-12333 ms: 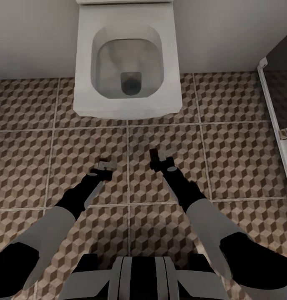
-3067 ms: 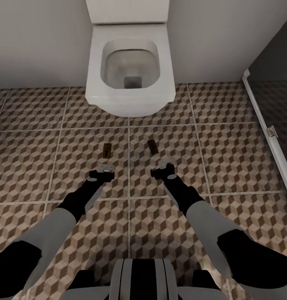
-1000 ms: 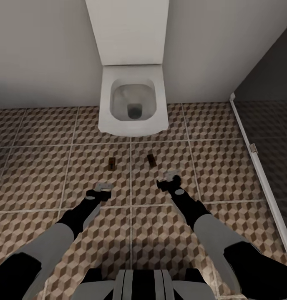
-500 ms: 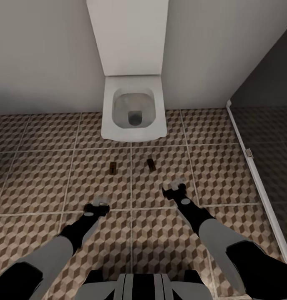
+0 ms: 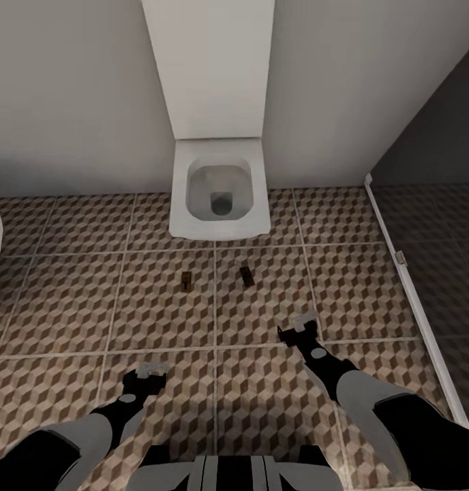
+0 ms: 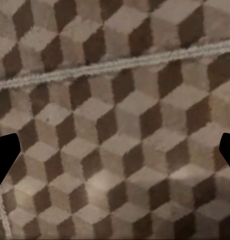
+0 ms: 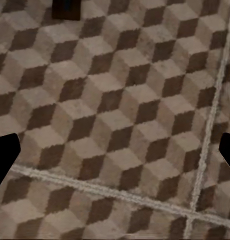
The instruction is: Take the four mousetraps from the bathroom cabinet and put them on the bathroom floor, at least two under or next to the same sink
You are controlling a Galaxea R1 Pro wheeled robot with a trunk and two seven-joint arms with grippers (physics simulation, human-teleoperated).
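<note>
- Our left gripper [image 5: 151,370] hangs over the bathroom floor [image 5: 71,307] with its jaws spread and nothing between them; in the left wrist view the dark fingertips [image 6: 5,155] sit at opposite edges with only patterned tile between.
- Our right gripper [image 5: 299,327] is likewise spread and empty above the floor, its fingertips [image 7: 4,157] wide apart in the right wrist view, over a crossing of grout lines.
- Ahead of both grippers we see two mousetraps lying flat on the floor: the left mousetrap [image 5: 186,279] on one tile and the right mousetrap [image 5: 247,275] on the next tile over (a grout line runs between them). Both are well apart from the jaws.
- A dark rectangle at the edge of the right wrist view [image 7: 66,9] may be one of them; we cannot tell for sure.
- Just beyond the traps stands a white toilet [image 5: 220,194] against the pale wall [image 5: 71,95].
- To our right a white-framed glass partition [image 5: 425,273] meets the floor.
</note>
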